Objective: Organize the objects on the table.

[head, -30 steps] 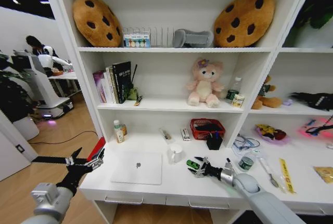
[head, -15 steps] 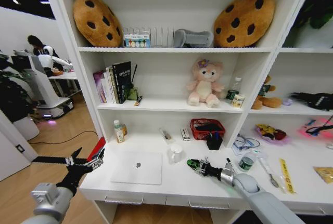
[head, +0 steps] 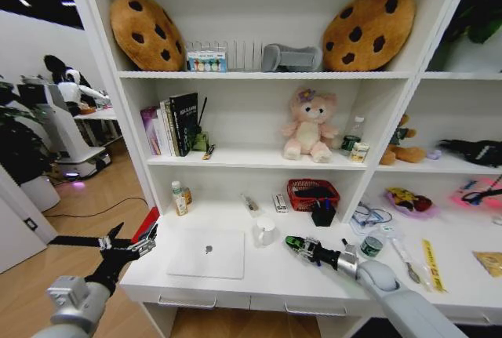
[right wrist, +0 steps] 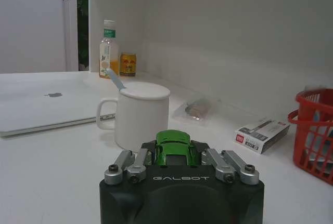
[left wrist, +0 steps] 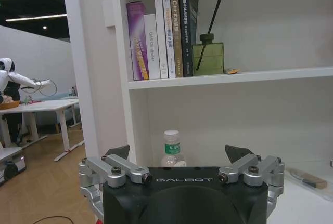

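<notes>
Hiding car (right wrist: pixel 174 148): R gripper (right wrist: pixel 174 157).

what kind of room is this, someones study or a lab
Probably a robotics lab or showroom staged as a home study. The white desk with a closed silver laptop sits under shelves of books and a plush bear, while another robot stands by worktables in the open room behind.
</notes>
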Tool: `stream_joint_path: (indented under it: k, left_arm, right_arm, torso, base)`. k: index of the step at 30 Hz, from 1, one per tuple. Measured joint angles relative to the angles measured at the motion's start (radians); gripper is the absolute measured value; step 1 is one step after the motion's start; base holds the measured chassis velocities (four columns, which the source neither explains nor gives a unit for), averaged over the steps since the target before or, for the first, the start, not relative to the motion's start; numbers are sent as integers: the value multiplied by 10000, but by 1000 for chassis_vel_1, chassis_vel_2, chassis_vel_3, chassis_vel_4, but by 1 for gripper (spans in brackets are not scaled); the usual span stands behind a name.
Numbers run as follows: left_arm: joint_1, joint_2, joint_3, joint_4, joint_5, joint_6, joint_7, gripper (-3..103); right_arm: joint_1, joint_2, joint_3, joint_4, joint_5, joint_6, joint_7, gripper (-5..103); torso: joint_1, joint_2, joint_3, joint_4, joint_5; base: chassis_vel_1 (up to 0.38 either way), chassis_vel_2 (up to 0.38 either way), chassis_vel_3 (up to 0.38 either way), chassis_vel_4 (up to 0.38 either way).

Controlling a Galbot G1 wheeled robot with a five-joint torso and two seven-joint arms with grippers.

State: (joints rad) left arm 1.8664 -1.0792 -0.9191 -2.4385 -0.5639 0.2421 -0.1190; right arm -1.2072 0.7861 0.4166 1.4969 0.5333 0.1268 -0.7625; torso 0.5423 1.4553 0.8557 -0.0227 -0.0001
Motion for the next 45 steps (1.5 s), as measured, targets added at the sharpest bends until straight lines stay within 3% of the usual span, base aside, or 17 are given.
stream_joint_path:
  k: [5, 7, 12, 17, 19, 21, 22, 23, 24, 27, 28, 30, 31, 34, 35, 41, 45]
  left_arm:
    - [0, -1, 0, 0, 0, 0, 0, 100]
    - [0, -1, 1, 0, 0, 0, 0, 100]
    - [0, -1, 0, 0, -1, 0, 0, 100]
    - [0, 0, 1, 0, 0, 0, 0, 100]
    - [0, 0, 0, 1, 0, 0, 1, 100]
    - [0, 0, 0, 1, 0, 0, 1, 100]
    - [-1, 0, 0, 1, 0, 1, 0, 100]
    - [0, 0, 0, 0, 0, 1, 2, 100]
    - [0, 0, 0, 0, 0, 1, 2, 100]
    - [1, 0, 0, 1, 0, 2, 2, 100]
    - [1, 0, 0, 1, 0, 2, 2, 100]
    - [-2, 0, 1, 1, 0, 2, 6, 100]
    - [-2, 0, 1, 1, 0, 2, 6, 100]
    - [0, 0, 0, 1, 0, 2, 4, 100]
    - [0, 0, 0, 1, 0, 2, 4, 100]
    - [-1, 0, 0, 2, 0, 3, 2, 100]
    - [0, 1, 0, 1, 0, 3, 2, 100]
  right_arm:
    - [-1199, -911, 1485, 1586, 956, 1, 100, 36]
    - [-1645, -1754, 2511, 2628, 1736, 48, 36, 36]
    - [-1269, -3007, 3088, 3415, 3121, 10, 106, 36]
    - [784, -4017, 2382, 3424, 4139, -610, 426, 36]
    - [2577, -4376, 1134, 2962, 4336, -871, 511, 36]
    - [2577, -4376, 1134, 2962, 4336, -871, 511, 36]
    - [4070, -4371, -25, 2592, 4460, -1021, 640, 36]
    - [5565, -4126, -1167, 2204, 4530, -1262, 815, 36]
    - [5565, -4126, -1167, 2204, 4530, -1262, 815, 36]
    - [8129, -3263, -3431, 1341, 4681, -1989, 1285, 36]
    - [8129, -3263, -3431, 1341, 4681, -1989, 1285, 36]
    - [9902, -2429, -5016, 680, 4731, -2313, 1673, 36]
    - [9902, -2429, -5016, 680, 4731, -2313, 1673, 36]
    - [11170, -1203, -6478, -29, 4773, -2823, 2468, 36]
    - [11170, -1203, -6478, -29, 4773, -2823, 2468, 36]
    - [12174, 610, -7642, -1125, 4657, -3746, 3833, 36]
    - [12337, 945, -7881, -1518, 4522, -4049, 4085, 36]
  torso:
    - [0, 0, 0, -3, 4]
    - [0, 0, -1, -4, 5]
    - [0, 1, -1, -2, 0]
    - [1, 0, 0, 2, -2]
    - [2, 0, 0, -1, -2]
    - [2, 0, 0, -1, -2]
    - [2, -1, 0, -3, 3]
    - [2, -1, 1, -1, 3]
    - [2, -1, 1, -1, 3]
    - [3, -2, 3, -3, 11]
    - [3, -2, 3, -3, 11]
    - [3, -1, 1, 0, -11]
    - [3, -1, 1, 0, -11]
    - [4, -3, 3, 3, 5]
    - [4, -3, 3, 3, 5]
    - [3, -2, 2, 4, -4]
    - [3, -3, 1, 3, 0]
  base:
    - [0, 0, 0, 0]
    - [0, 0, 0, 0]
    - [0, 0, 0, 0]
    - [0, 0, 0, 0]
    - [0, 0, 0, 0]
    - [0, 0, 0, 0]
    - [0, 0, 0, 0]
    - [0, 0, 0, 0]
    - [0, 0, 0, 0]
    - [0, 0, 0, 0]
    - [0, 0, 0, 0]
    - [0, 0, 0, 0]
    - [0, 0, 0, 0]
    - [0, 0, 0, 0]
    - [0, 0, 0, 0]
    - [0, 0, 0, 0]
    - [0, 0, 0, 0]
